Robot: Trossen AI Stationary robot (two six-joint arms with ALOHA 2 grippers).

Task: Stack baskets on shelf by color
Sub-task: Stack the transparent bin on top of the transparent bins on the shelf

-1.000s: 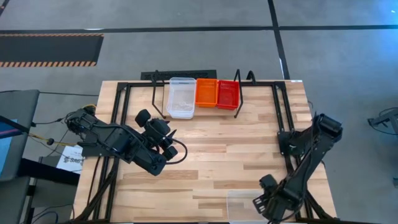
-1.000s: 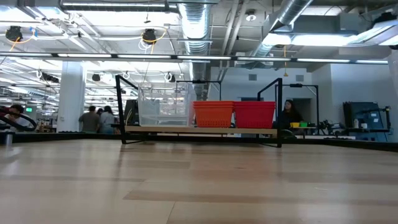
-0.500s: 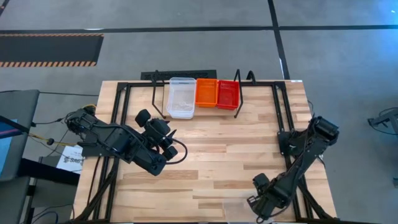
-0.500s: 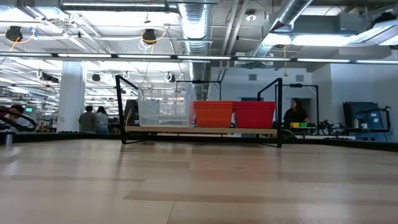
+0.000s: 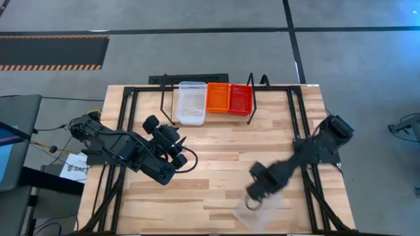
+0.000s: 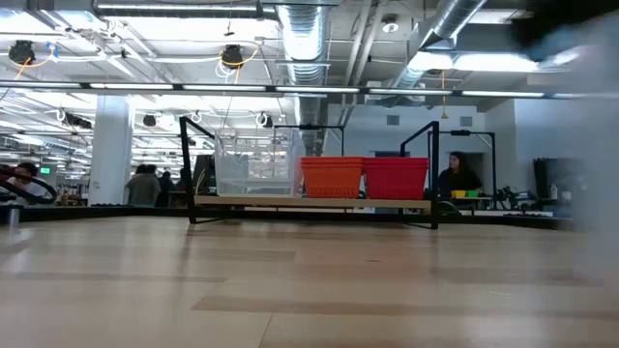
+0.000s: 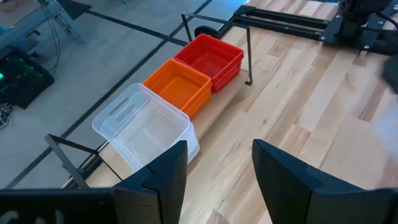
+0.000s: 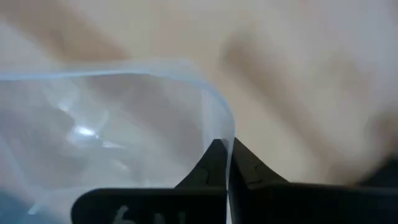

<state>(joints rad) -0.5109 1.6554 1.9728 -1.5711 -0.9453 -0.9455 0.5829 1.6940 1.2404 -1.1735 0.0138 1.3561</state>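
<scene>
Right claw [image 5: 252,200]: clamping the rim of a clear basket [image 5: 262,213], carrying it over the desk's near right part. Left claw [image 7: 214,165]: idling, fingers apart. Next: carrying it onto the shelf's [image 5: 250,105] clear stack [image 5: 191,103].

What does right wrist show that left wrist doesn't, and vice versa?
Right wrist only: the right gripper shut on the rim of a clear plastic basket.

Left wrist only: the left gripper open and holding nothing, aimed at the low black wire shelf, which holds another clear basket, an orange mesh basket and a red mesh basket side by side.

Both: the wooden table.
</scene>
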